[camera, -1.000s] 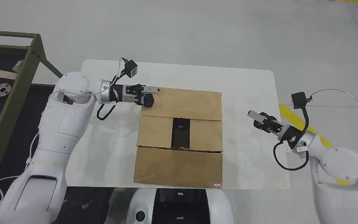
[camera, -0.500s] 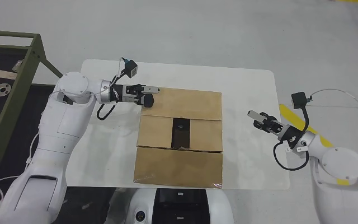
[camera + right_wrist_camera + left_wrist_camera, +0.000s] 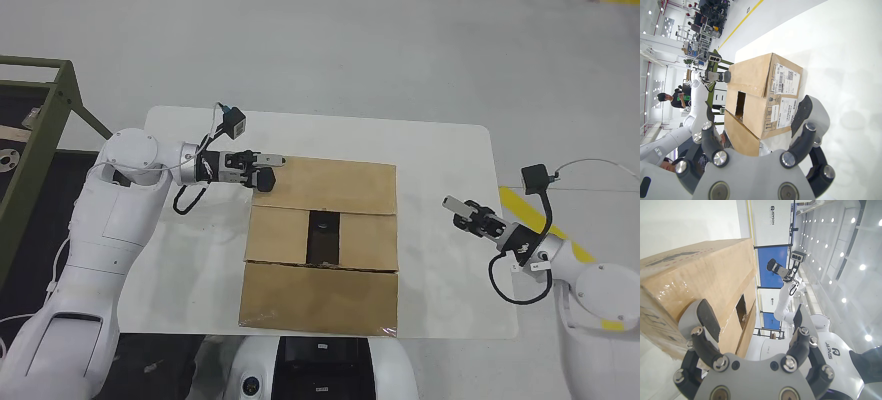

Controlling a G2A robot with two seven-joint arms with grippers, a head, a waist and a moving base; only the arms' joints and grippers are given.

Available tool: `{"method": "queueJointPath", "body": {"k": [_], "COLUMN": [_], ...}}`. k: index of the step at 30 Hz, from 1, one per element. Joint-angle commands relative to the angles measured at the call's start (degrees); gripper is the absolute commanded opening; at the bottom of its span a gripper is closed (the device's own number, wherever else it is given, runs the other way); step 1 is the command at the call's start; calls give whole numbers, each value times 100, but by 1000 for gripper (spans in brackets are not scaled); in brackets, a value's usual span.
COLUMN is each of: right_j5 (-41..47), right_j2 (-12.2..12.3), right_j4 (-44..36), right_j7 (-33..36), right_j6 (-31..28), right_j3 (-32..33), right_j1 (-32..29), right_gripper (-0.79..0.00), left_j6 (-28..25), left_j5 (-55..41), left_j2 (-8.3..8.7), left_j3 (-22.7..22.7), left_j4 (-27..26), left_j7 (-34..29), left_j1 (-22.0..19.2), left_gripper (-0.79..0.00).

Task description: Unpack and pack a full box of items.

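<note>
Right arm held low over the table (image 3: 440, 150), right gripper (image 3: 456, 212) spread wide, empty, cardboard box (image 3: 320, 190) well ahead of its fingertips; left gripper (image 3: 268, 170) level, spread, straddling the box's far corner, contact unclear

Bright, even overhead lighting.
Ceiling lamps (image 3: 862, 267) flared in the left wrist view; soft shadows lay on the white surface (image 3: 848, 117); both wrist views bowed at their edges.
</note>
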Motion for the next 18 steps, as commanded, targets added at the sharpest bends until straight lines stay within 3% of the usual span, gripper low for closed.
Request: {"method": "queueJointPath", "body": {"k": [1, 8, 18], "right_j5": [154, 595, 172], "right_j2": [9, 64, 120], "right_j4": [-112, -514, -1038], "right_j7": [100, 602, 753], "right_j6": [417, 952, 929], "right_j3": [15, 208, -157], "right_j1": [-71, -542, -1477], "right_gripper": [0, 0, 0], "left_j6": [0, 0, 0], "left_j5": [0, 0, 0], "left_j2": [0, 0, 0], "left_j3": [0, 0, 0], "left_j4": [0, 0, 0], "left_j7": [0, 0, 0], "left_j1": [0, 0, 0], "left_gripper": [0, 0, 0]}}
